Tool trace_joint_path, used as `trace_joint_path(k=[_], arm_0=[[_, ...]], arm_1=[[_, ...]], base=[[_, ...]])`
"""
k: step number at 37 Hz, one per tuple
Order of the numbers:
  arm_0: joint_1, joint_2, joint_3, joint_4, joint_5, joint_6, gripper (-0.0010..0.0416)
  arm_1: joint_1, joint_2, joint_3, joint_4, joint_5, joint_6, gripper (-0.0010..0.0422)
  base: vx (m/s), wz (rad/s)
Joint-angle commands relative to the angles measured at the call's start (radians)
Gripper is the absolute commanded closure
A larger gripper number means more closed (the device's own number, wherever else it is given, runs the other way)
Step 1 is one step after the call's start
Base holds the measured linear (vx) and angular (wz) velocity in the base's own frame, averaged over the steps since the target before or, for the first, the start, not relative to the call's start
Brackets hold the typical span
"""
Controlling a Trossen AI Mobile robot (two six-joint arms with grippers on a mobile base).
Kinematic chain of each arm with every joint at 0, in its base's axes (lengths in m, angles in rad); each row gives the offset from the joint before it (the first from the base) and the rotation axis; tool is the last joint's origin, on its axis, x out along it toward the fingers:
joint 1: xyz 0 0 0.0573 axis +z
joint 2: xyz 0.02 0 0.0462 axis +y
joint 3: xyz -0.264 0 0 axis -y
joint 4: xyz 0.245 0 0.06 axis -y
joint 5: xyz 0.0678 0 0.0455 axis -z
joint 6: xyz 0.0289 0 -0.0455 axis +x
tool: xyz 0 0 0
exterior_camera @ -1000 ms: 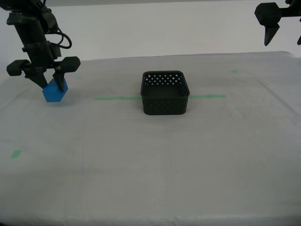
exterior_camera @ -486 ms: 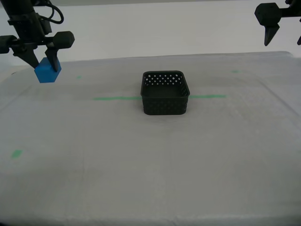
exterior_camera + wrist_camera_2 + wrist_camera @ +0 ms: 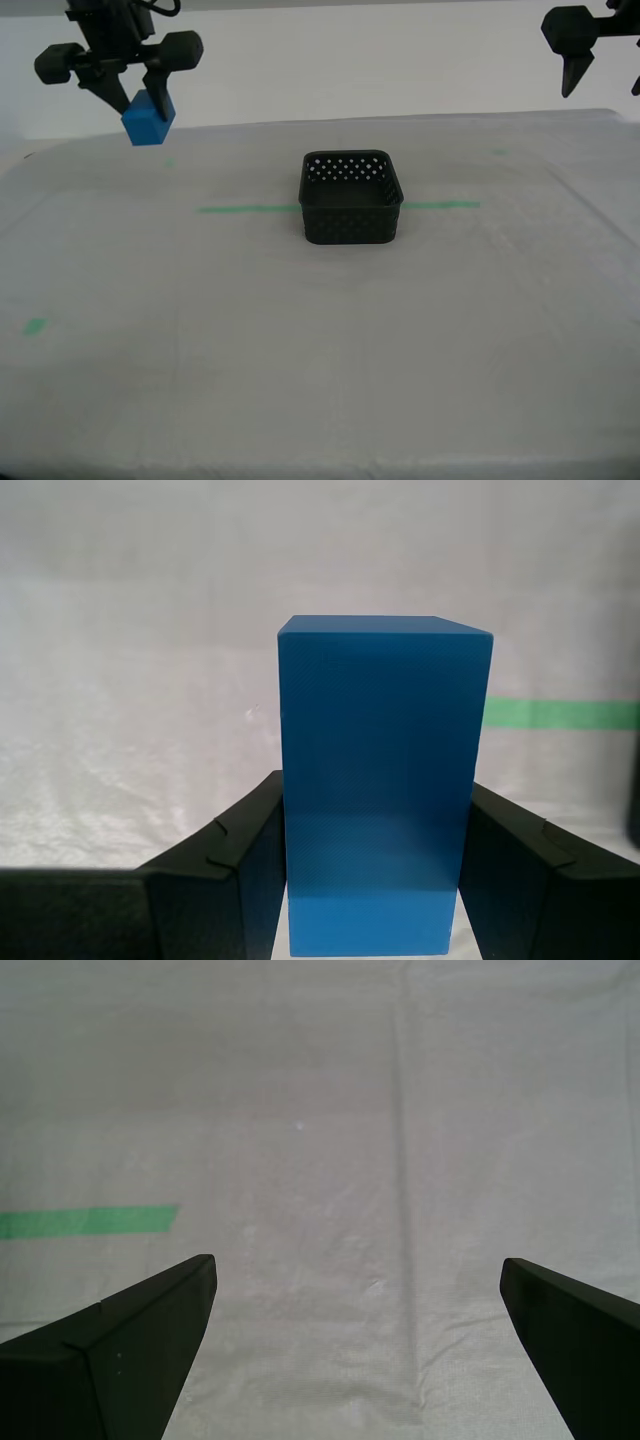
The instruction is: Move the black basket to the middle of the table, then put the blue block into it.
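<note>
Second claw (image 3: 130,88) clamped on the blue block (image 3: 148,118), held high above the bench (image 3: 320,380) at the exterior view's far left, well apart from the black basket (image 3: 350,198), which sits mid-bench on the green tape line (image 3: 245,209); first claw (image 3: 600,75) spread wide and empty, up at the exterior view's top right. Likely risks: the block hangs straight between the fingers (image 3: 240,865), gripped only at its upper part, so a quick swing could twist or drop it short. Release off-centre or from too high and it may clip the basket rim and bounce out, or nudge the basket off its spot.
</note>
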Motion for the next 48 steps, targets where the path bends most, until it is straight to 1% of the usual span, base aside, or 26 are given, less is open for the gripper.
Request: trace_joint_path(k=[1, 5, 8, 10, 21, 28, 41, 48], arm_0=[[0.001, 0.000, -0.001, 0.000, 0.003, 0.000, 0.0007], [0.001, 0.000, -0.001, 0.000, 0.003, 0.000, 0.0007], [0.001, -0.001, -0.001, 0.000, 0.003, 0.000, 0.0007], [0.001, 0.000, -0.001, 0.000, 0.003, 0.000, 0.0007], [0.001, 0.000, -0.001, 0.003, 0.002, 0.000, 0.0007], [0.001, 0.000, -0.001, 0.009, 0.002, 0.000, 0.0007], [0.001, 0.000, -0.001, 0.018, 0.002, 0.000, 0.0007], [0.001, 0.000, -0.001, 0.021, 0.002, 0.000, 0.0007]], arm_1=[[-0.024, -0.001, 0.032, -0.029, 0.009, -0.024, 0.0413], [-0.048, -0.001, 0.062, -0.047, 0.012, -0.046, 0.0413], [-0.062, 0.005, 0.085, -0.063, 0.033, -0.072, 0.0413], [-0.074, 0.014, 0.103, -0.075, 0.038, -0.082, 0.0413], [-0.172, 0.109, 0.230, -0.095, 0.038, -0.121, 0.0413], [-0.233, 0.217, 0.371, -0.138, 0.039, -0.140, 0.0413], [-0.349, 0.445, 0.686, -0.276, 0.038, -0.177, 0.0412], [-0.409, 0.531, 0.802, -0.306, 0.042, -0.193, 0.0412]], base=[[0.000, 0.000], [0.000, 0.000], [0.000, 0.000], [0.000, 0.000], [0.000, 0.000], [0.000, 0.000], [0.000, 0.000], [0.000, 0.000]])
